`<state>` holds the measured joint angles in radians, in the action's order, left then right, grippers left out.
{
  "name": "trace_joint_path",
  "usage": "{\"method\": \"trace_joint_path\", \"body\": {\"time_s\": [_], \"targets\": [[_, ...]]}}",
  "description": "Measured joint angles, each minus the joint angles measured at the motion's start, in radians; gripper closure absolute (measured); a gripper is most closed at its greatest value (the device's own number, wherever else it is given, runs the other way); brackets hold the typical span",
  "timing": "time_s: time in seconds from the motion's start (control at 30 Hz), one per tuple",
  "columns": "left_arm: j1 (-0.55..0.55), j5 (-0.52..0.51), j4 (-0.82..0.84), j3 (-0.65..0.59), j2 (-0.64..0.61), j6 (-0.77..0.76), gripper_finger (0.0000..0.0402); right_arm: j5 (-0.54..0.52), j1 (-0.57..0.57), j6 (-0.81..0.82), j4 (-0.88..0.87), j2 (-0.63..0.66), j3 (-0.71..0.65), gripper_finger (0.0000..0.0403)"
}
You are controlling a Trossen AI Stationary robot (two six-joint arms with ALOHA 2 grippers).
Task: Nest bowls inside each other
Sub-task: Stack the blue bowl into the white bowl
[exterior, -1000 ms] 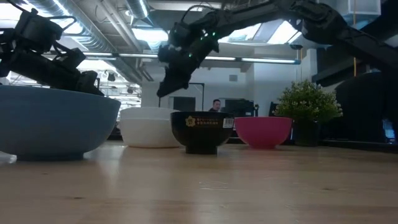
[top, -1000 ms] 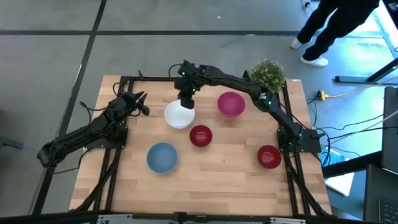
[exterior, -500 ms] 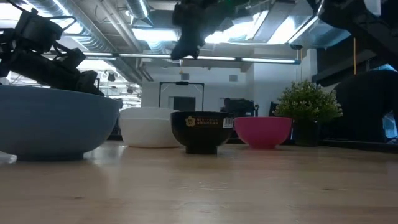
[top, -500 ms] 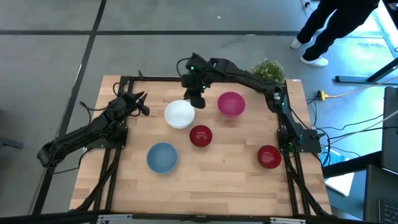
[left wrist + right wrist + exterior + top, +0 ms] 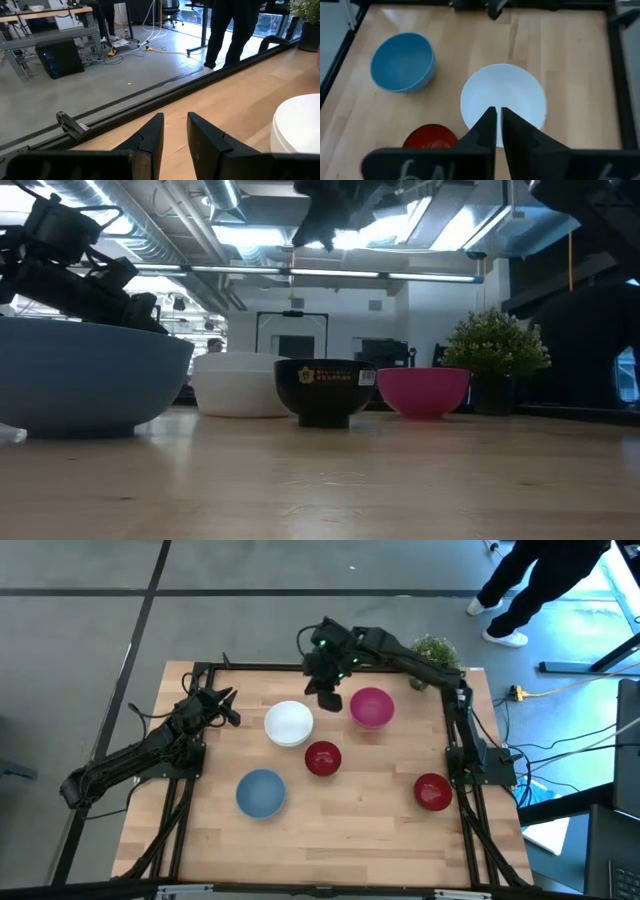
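Observation:
On the table stand a stack of two white bowls (image 5: 288, 723), a magenta pink bowl (image 5: 371, 707), a blue bowl (image 5: 261, 793) and two dark red bowls (image 5: 322, 758) (image 5: 433, 792), all apart from one another and each on its base. One white bowl sits inside the other. My right gripper (image 5: 327, 695) hangs high over the far part of the table, between the white and pink bowls, shut and holding nothing; its wrist view looks down on the white bowls (image 5: 504, 102). My left gripper (image 5: 226, 705) waits, slightly open, left of the white bowls (image 5: 297, 125).
A small green potted plant (image 5: 432, 652) stands at the table's far right corner, behind the pink bowl (image 5: 422, 390). A person stands on the floor beyond the far right corner (image 5: 545, 580). Bare wood lies along the near edge (image 5: 340, 840).
My right gripper has risen from just above the white bowls' far rim, high above the table, and has moved toward the right, closer to the pink bowl. The white bowls and the other bowls have stayed where they were.

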<state>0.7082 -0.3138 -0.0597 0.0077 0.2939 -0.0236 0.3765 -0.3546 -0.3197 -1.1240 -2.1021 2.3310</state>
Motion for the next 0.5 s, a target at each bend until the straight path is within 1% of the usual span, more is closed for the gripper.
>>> {"method": "trace_joint_path", "body": {"time_s": [0.1,0.17,0.33,0.47,0.5], "targets": [[0.000,0.003,0.000,0.000,0.000,0.000,0.0321,0.019,-0.028,0.010,-0.022,0.049,0.000,0.0396],[0.000,0.008,0.000,0.000,0.000,-0.001,0.0321,0.022,-0.039,0.025,-0.031,0.077,0.000,0.0398],[0.000,0.014,-0.001,0.000,0.000,-0.001,0.0321,0.028,-0.044,0.045,-0.070,0.100,0.000,0.0383],[0.000,0.021,-0.001,0.000,0.000,-0.038,0.0321,0.034,-0.045,0.048,-0.053,0.103,-0.001,0.0375],[0.000,0.021,-0.001,0.000,0.000,-0.055,0.0321,0.036,-0.044,0.047,-0.016,0.105,-0.018,0.0376]]}}
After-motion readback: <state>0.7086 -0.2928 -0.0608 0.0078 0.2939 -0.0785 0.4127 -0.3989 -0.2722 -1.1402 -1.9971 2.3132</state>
